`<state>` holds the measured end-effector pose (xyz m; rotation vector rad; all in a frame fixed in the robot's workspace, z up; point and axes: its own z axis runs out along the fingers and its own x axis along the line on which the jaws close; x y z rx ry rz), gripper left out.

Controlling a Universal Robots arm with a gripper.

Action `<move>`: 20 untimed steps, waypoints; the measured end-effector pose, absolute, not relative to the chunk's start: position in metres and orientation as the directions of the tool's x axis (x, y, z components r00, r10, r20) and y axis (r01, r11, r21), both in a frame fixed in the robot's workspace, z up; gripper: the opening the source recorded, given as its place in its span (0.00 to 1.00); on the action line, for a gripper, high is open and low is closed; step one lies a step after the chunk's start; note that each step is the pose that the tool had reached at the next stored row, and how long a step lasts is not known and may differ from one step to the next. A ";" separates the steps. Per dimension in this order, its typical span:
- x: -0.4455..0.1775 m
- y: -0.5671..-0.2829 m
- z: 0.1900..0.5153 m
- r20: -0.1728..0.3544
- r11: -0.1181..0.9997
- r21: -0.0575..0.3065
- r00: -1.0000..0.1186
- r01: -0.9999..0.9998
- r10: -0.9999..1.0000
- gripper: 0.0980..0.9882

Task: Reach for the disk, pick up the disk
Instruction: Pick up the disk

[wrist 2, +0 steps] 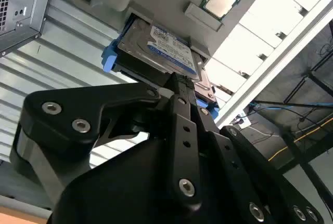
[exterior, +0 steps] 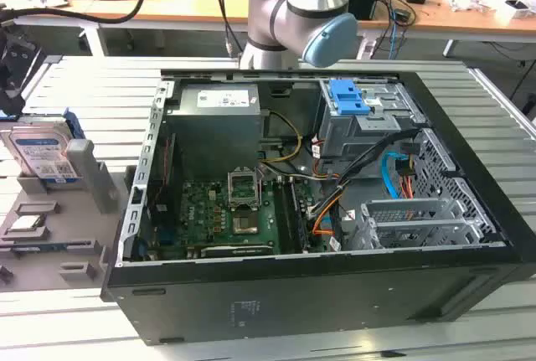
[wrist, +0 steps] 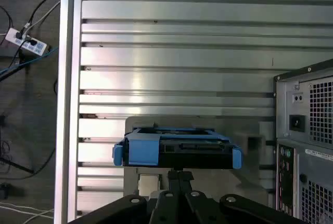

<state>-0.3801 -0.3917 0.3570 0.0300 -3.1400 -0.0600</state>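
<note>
Your claw [wrist: 179,173] pinched narrow, holding nothing | tips at the disk's [wrist: 177,148] near edge | disk propped in grey holder [wrist 2: 156,0] on table [wrist: 177,52], edge offered for gripping.

Table [exterior: 84,85]: ribbed metal slats, brightly lit.
Behind table: cluttered wooden desk [exterior: 193,5].
Beside table: dark floor [wrist: 26,130], possibly carpet.
</note>
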 end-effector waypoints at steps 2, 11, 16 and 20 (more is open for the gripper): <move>-0.380 -0.392 0.357 0.001 0.999 0.038 -1.000 -0.030 -0.030 0.01; -0.380 -0.392 0.357 0.000 0.973 0.039 -0.974 -0.227 -0.227 0.01; -0.380 -0.392 0.357 0.000 0.926 0.040 -0.927 -0.374 -0.375 0.01; -0.380 -0.392 0.357 0.000 0.882 0.040 -0.882 -0.470 -0.470 0.01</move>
